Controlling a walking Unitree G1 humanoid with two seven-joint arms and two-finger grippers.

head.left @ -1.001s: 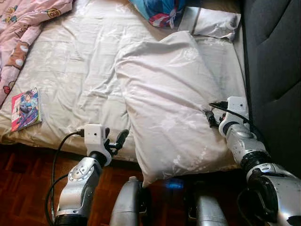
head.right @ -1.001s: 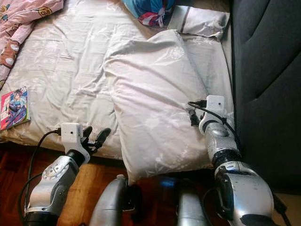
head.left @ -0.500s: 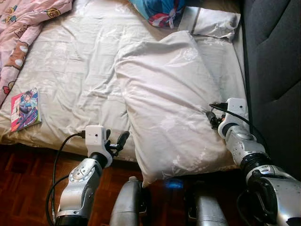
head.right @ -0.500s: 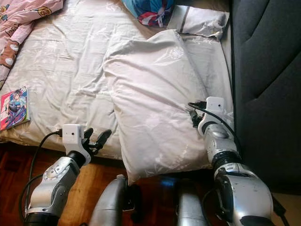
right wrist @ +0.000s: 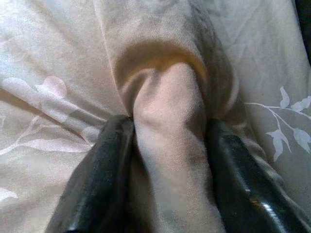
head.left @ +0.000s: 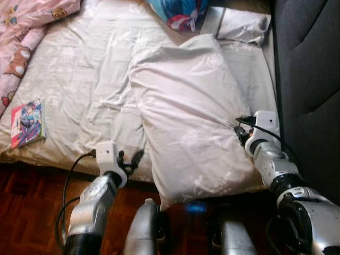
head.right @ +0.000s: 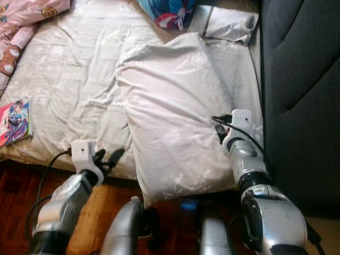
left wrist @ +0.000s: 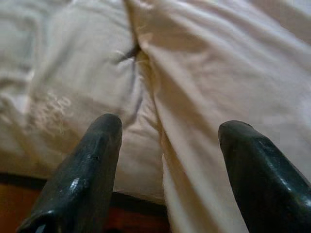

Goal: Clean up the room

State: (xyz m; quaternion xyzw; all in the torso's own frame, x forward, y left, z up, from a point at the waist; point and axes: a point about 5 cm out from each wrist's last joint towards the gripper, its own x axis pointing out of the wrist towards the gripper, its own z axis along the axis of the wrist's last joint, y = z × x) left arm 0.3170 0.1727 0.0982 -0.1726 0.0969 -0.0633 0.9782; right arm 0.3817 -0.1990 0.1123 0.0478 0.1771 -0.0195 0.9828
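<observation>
A large white pillow [head.left: 186, 106] lies lengthwise on the bed, its near end hanging over the front edge. My right gripper [head.left: 237, 133] presses into the pillow's right side, and in the right wrist view its fingers [right wrist: 104, 170] are shut on a fold of the pillow cloth [right wrist: 167, 145]. My left gripper [head.left: 130, 159] stands open at the bed's front edge, just left of the pillow's near corner. In the left wrist view the pillow's edge [left wrist: 204, 97] lies between the spread fingers [left wrist: 92, 160], untouched.
A colourful book [head.left: 26, 122] lies at the bed's left front. A pink blanket [head.left: 21, 32] covers the far left corner. A blue bundle [head.left: 180, 10] and a small white pillow [head.left: 239, 24] sit at the far end. A dark headboard [head.left: 308, 79] runs along the right. Wooden floor [head.left: 32, 212] lies below.
My left gripper has edged slightly lower and toward the pillow's corner. The right gripper has closed on the pillow's side. The picture is a little blurred now.
</observation>
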